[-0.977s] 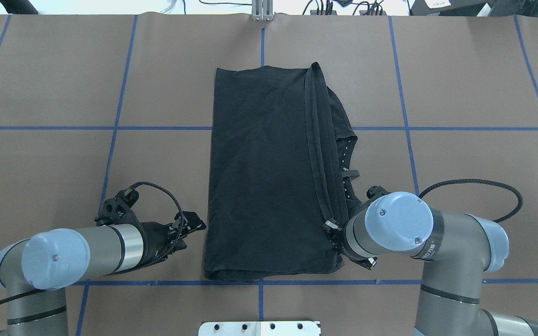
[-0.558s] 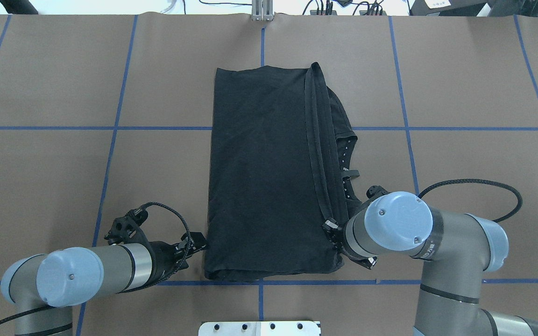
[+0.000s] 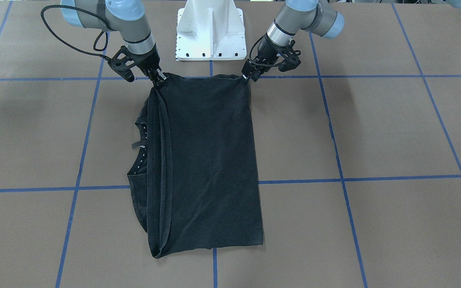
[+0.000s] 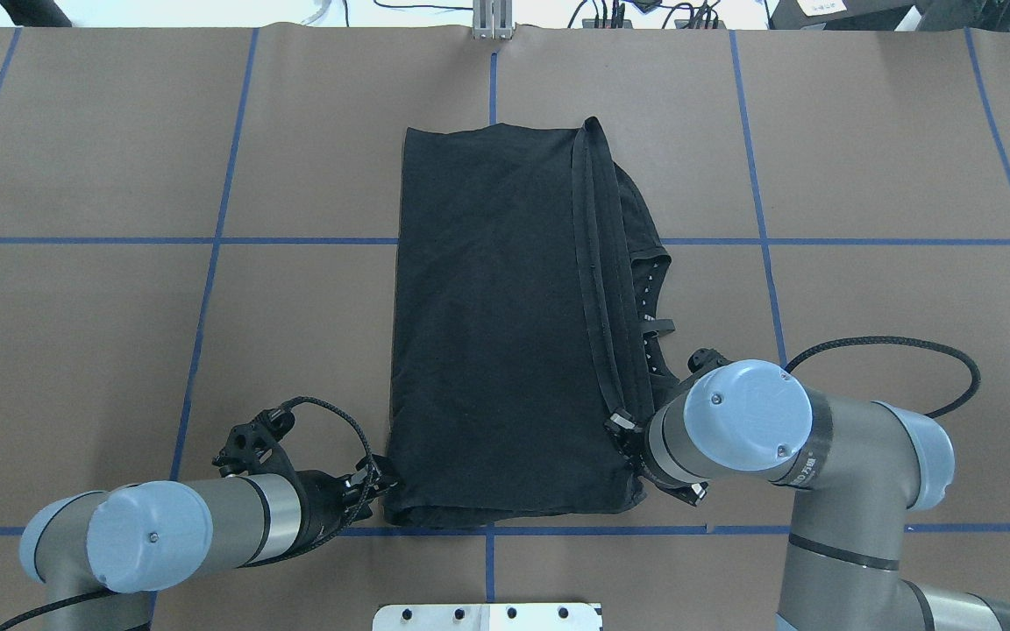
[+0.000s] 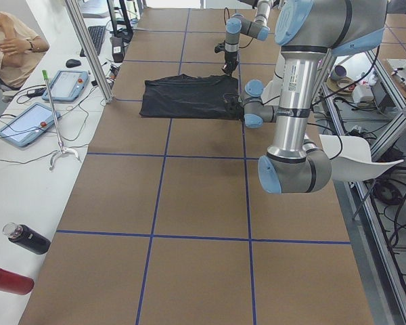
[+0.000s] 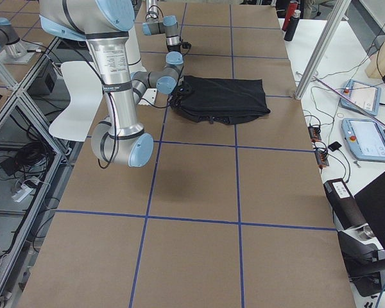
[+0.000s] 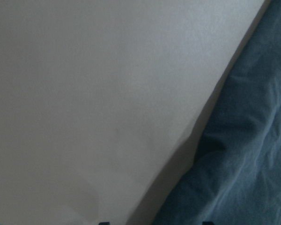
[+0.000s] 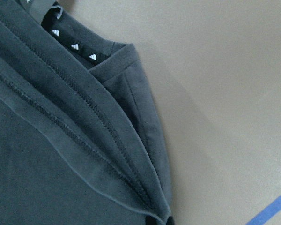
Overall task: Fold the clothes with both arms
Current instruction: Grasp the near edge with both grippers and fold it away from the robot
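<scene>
T-shirt (image 3: 210,160) lay flat on table (image 3: 374,132), long axis near-to-far; my right gripper (image 3: 159,79) was clamped on its near right corner, my left gripper (image 3: 247,76) had fingers apart at the near left corner.

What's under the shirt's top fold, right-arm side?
The T-shirt's collar with white logos and a lower black layer peek out past the hem; farther under is covered.

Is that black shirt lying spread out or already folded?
Folded: the T-shirt lies as a narrow rectangle, hems stacked along one side, collar peeking out beneath.
</scene>
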Controlling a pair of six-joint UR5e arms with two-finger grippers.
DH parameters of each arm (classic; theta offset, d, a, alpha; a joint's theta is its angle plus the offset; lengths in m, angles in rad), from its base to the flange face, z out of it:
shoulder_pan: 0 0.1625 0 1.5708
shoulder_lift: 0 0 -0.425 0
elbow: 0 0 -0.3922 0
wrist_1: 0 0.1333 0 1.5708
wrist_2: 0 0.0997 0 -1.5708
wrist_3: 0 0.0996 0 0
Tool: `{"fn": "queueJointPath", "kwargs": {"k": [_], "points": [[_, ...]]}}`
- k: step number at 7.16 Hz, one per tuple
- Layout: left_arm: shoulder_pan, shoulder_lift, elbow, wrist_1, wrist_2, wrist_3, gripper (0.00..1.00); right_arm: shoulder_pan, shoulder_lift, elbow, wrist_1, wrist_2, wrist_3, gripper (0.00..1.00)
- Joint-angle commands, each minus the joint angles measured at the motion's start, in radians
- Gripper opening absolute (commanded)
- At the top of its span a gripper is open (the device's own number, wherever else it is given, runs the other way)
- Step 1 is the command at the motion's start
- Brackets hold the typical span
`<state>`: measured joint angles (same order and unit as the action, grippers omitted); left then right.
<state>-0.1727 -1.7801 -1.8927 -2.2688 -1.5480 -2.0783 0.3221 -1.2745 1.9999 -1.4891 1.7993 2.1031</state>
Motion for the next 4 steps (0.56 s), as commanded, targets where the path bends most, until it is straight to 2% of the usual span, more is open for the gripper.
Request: {"fn": "queueJointPath", "kwargs": {"k": [1, 2, 3, 4], "points": [[0.002, -0.004, 0.001, 0.000, 0.000, 0.000, 0.60, 0.000, 0.000, -0.001, 0.001, 0.000, 0.000, 0.00], [0.005, -0.004, 0.001, 0.000, 0.000, 0.000, 0.57, 0.000, 0.000, -0.003, 0.000, 0.000, 0.000, 0.00], [0.009, -0.004, 0.006, 0.000, 0.000, -0.025, 0.45, 0.000, -0.003, -0.003, 0.000, 0.000, 0.000, 0.00], [0.031, -0.009, 0.009, 0.000, 0.000, -0.073, 0.16, 0.000, -0.003, -0.003, 0.000, 0.000, 0.000, 0.00]]}}
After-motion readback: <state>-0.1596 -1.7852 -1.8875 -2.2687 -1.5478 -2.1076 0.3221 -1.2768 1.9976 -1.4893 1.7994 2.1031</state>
